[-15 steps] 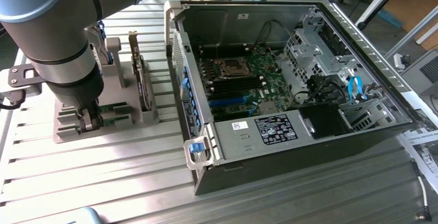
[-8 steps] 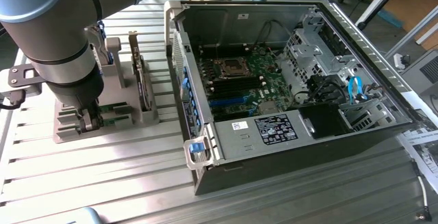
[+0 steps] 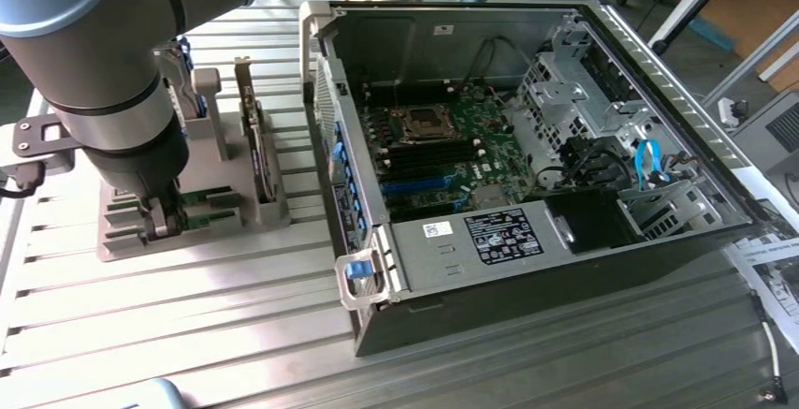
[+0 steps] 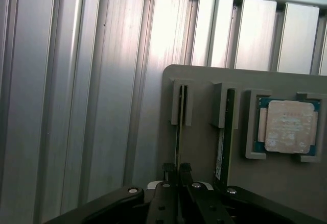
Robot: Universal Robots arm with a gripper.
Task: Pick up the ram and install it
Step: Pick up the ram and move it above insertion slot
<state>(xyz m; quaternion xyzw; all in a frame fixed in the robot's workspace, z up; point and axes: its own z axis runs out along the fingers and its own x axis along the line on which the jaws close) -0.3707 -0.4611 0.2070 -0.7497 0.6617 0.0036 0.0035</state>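
The ram (image 4: 178, 132) stands on edge in a slot of the grey holder (image 4: 202, 132), seen as a thin green strip. My gripper (image 4: 176, 169) is down over its middle, its black fingertips (image 4: 167, 169) pressed to either side of the stick, so it is shut on the ram. A second stick like it (image 4: 220, 150) stands in the neighbouring slot. In the exterior view the gripper (image 3: 163, 224) is low over the holder (image 3: 243, 217) at that view's left, with a bit of green board (image 3: 197, 203) beside it. The open computer case (image 3: 500, 269) shows the motherboard's memory slots (image 3: 431, 158).
A square silver CPU chip (image 4: 287, 126) lies in its pocket on the holder beyond the second stick. An upright expansion card (image 3: 256, 133) stands on the holder behind the gripper. The ribbed aluminium table (image 3: 187, 325) runs between holder and case. Papers (image 3: 768, 269) lie at the exterior view's right.
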